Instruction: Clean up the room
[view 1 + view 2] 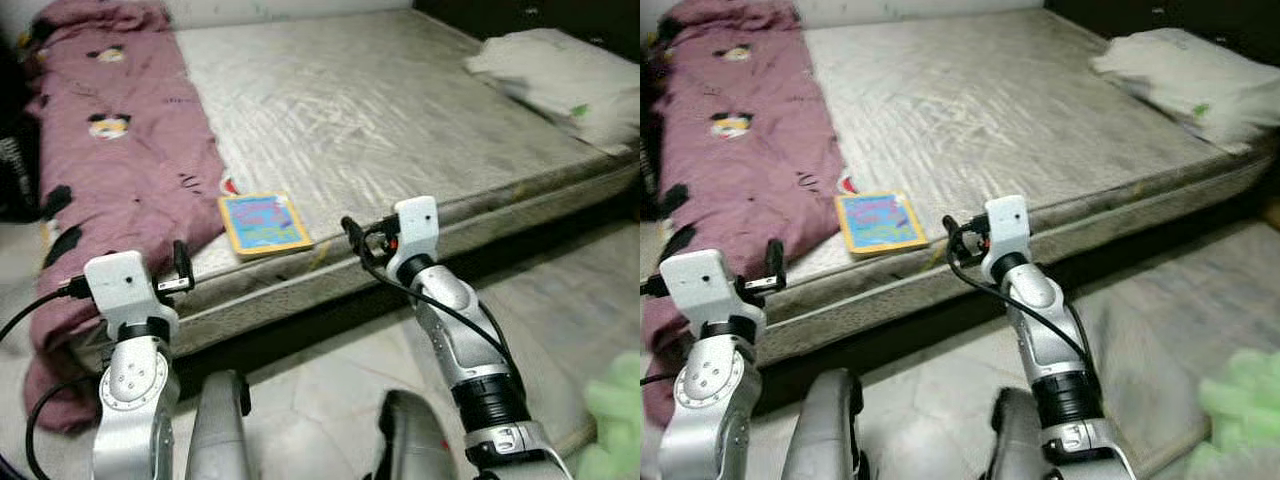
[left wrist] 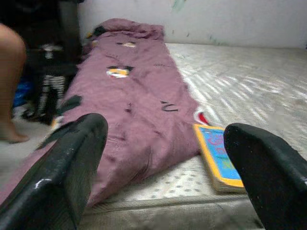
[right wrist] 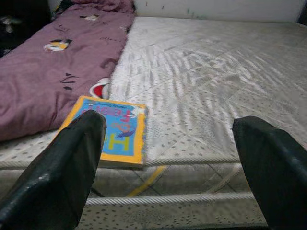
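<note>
So the book (image 1: 264, 224) is lying flat near the front edge of the bare mattress (image 1: 400, 110), just beside the purple blanket (image 1: 115, 170) bunched along the left side, with a pillow (image 1: 560, 80) off at the far right corner. Both hands are up in front of the bed edge with fingers spread wide and holding nothing, the right hand (image 1: 362, 240) just to the right of the book and the left hand (image 1: 182, 270) over by the blanket's edge. My guess is they're parked wide like that so either one can slide in on the book, since it sits near the edge where it's easy to reach.

Both arms (image 1: 135, 360) raised forward, jaws parted
</note>
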